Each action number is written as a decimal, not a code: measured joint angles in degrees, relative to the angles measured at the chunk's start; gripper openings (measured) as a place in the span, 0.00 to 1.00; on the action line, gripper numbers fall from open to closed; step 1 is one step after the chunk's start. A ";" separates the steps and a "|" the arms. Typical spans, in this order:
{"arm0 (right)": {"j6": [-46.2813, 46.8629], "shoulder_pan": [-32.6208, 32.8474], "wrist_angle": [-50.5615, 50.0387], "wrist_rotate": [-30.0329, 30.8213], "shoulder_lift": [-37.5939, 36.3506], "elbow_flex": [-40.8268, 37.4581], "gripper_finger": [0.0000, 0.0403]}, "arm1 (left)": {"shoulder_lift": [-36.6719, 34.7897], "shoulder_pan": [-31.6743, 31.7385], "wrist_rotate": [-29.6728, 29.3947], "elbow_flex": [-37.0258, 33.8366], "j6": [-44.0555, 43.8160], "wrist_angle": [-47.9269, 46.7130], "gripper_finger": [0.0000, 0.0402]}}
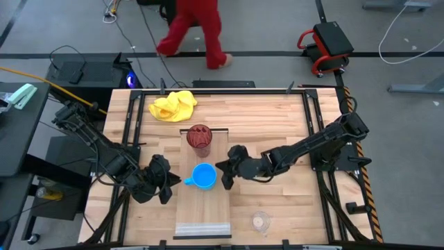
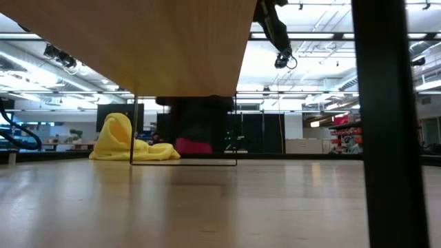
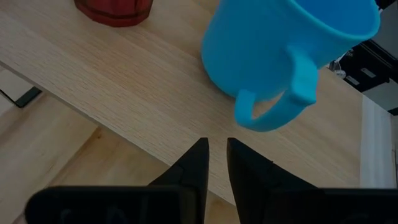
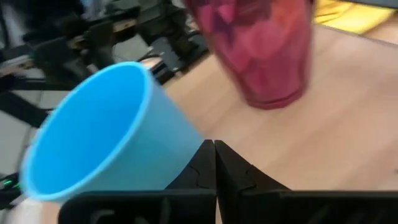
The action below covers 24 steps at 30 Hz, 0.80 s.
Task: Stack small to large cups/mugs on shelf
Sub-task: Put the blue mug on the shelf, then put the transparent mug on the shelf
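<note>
Blue and bright, the handled mug [image 1: 203, 176] is seen standing on the pale wooden shelf [image 1: 202, 208], near the middle of the board. Its handle is turned toward the left gripper [image 1: 173, 184]. That gripper is held just beside the handle, and a thin gap is seen between its fingers [image 3: 198, 163]. Nothing is held in it.

The right gripper [image 1: 223, 173] is placed just beside the mug on the other side. Its fingers [image 4: 205, 163] are pressed tight together, and nothing is held between them. In the right wrist view the mug looks tilted.

The dark red ribbed tumbler [image 1: 200, 138] is set upright on the same shelf, at the end nearer the yellow cloth [image 1: 173, 105]. The small clear glass cup [image 1: 260, 221] is left on the butcher-block tabletop [image 1: 277, 118], off the shelf and well apart from both grippers.

Behind the table, a person in red clothes [image 1: 195, 28] is seen on the floor of the room.
</note>
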 joint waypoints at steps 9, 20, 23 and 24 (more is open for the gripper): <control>-1.99 1.11 2.88 -2.49 -0.02 0.00 0.00 | 0.00 -0.01 -0.13 0.00 -0.26 -0.01 0.16; -1.48 2.48 2.23 -0.27 -0.02 0.00 0.00 | 0.00 0.01 -0.38 0.00 -0.28 -0.08 0.16; -1.46 2.19 2.09 0.47 -0.02 0.00 0.00 | 0.00 0.01 -0.40 0.02 -0.07 -0.25 0.15; -1.38 2.23 2.07 0.50 -0.05 0.02 0.00 | 0.00 0.00 -0.40 0.02 -0.07 -0.46 0.15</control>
